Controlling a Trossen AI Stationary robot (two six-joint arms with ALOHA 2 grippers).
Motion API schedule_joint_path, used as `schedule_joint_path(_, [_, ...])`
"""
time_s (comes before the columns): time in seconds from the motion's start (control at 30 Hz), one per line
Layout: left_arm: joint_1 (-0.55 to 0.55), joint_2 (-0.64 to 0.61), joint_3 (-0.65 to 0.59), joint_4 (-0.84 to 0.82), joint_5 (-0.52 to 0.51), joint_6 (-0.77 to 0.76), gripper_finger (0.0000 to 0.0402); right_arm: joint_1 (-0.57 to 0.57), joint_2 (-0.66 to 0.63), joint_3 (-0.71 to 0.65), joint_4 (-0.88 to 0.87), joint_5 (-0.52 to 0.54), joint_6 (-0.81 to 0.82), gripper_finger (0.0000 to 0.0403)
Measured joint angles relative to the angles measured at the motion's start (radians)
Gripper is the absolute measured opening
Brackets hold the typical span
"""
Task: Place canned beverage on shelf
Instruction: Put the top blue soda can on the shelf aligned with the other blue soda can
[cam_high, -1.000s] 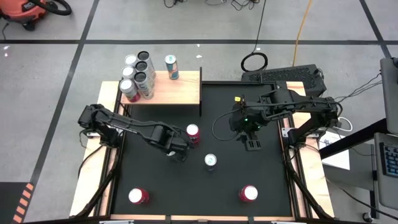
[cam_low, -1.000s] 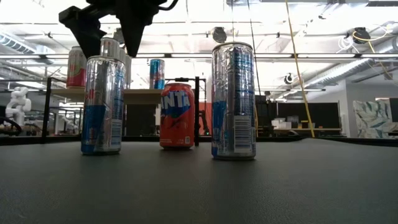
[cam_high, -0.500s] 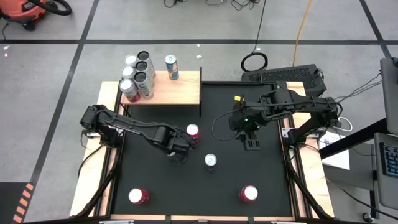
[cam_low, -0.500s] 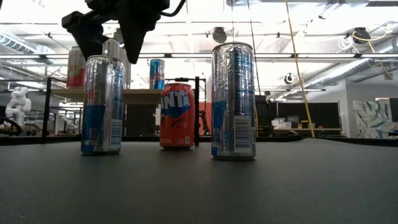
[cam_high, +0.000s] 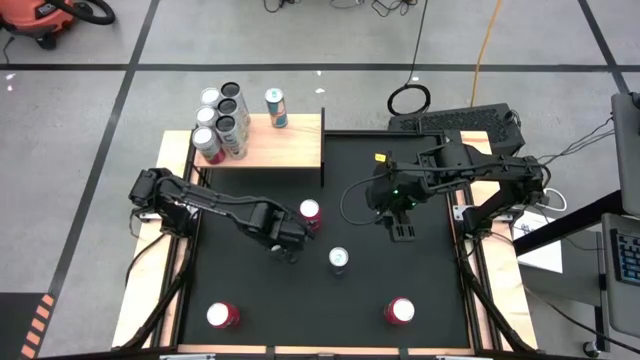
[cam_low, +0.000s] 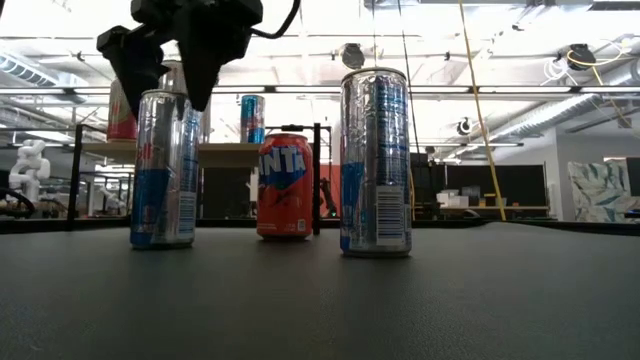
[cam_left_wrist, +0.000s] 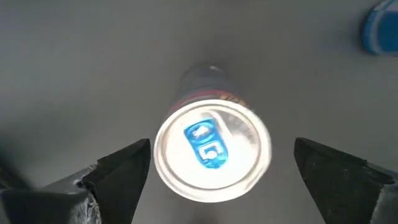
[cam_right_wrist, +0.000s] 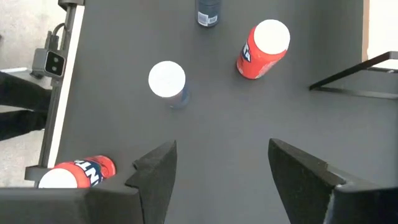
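Left wrist view: I hold the left gripper (cam_high: 285, 246) spread wide astride the blue-tabbed can (cam_left_wrist: 211, 152) mid-mat, seemingly to pinch it for the far-left-corner shelf (cam_high: 295, 146); the right gripper (cam_high: 404, 230) waits parted, right of centre.

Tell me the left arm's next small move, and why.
Probably lower the left gripper straight down around the silver can. Its open fingers straddle the can, centred, but reach only about its rim, and nothing is gripped yet.

left end effector (cam_high: 289, 250): mid-table, fingers wide apart | right end effector (cam_high: 405, 236): raised, seemingly part-open, idle
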Motion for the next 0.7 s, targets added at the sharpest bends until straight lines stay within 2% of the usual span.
schedule_joint_path(0.17, [0.006, 0.000, 0.001, 0.003, -0.020, 0.014, 0.0365, 0.000, 0.000, 0.000, 0.014, 0.029, -0.013, 0.0231])
schedule_joint_path(0.43, [0.016, -0.001, 0.001, 0.030, -0.030, 0.015, 0.0286, 0.000, 0.000, 0.000, 0.021, 0.052, -0.012, 0.0231])
schedule_joint_path(0.7, [0.016, -0.002, 0.001, 0.024, 0.009, 0.014, 0.0218, 0.000, 0.000, 0.000, 0.026, 0.053, -0.015, 0.0231])
